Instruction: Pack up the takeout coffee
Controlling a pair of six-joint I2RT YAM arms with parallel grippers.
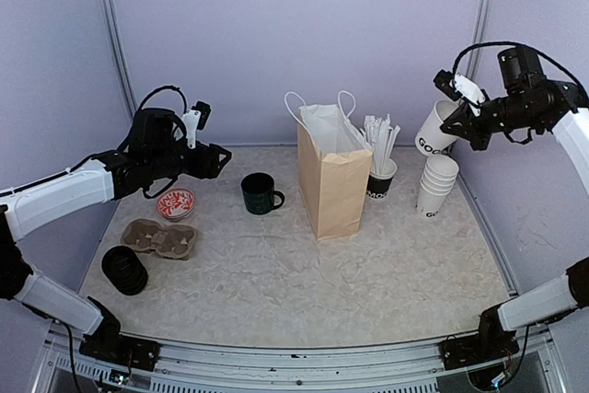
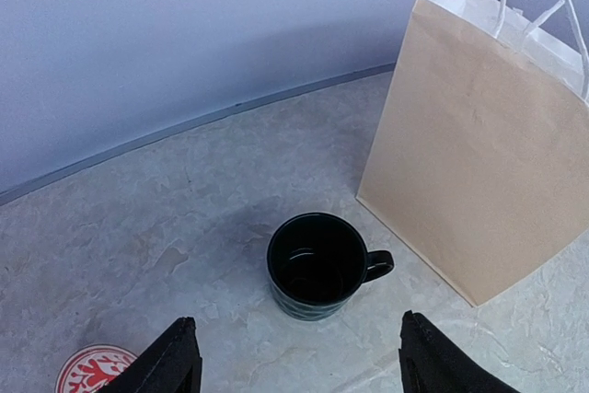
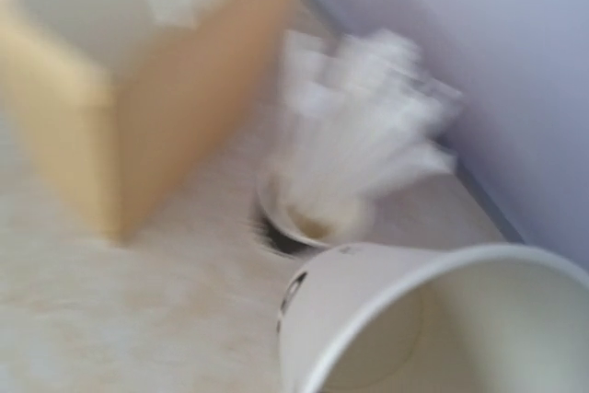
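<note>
- Reaching in from 9 o'clock, the left arm (image 1: 74,195) lies low and nearly level over the table (image 1: 276,273). The left gripper (image 1: 224,159) is spread wide and empty, hovering just short of the mug (image 1: 259,194).
- The right arm (image 1: 575,135) is bent high at 3 o'clock. The right gripper (image 1: 460,121) is clamped on one lidless white cup (image 1: 434,135), tilted in the air above the stack (image 1: 437,186).
- At centre is one bag (image 1: 333,186), with one mug at its 9 o'clock.
- At the bag's 3 o'clock are one straw holder (image 1: 380,177) and one stack of white cups; how many cups it holds cannot be told.
- Around 8 o'clock are one carrier (image 1: 161,238), one pile of black lids (image 1: 124,271) and one red dish (image 1: 176,202).
</note>
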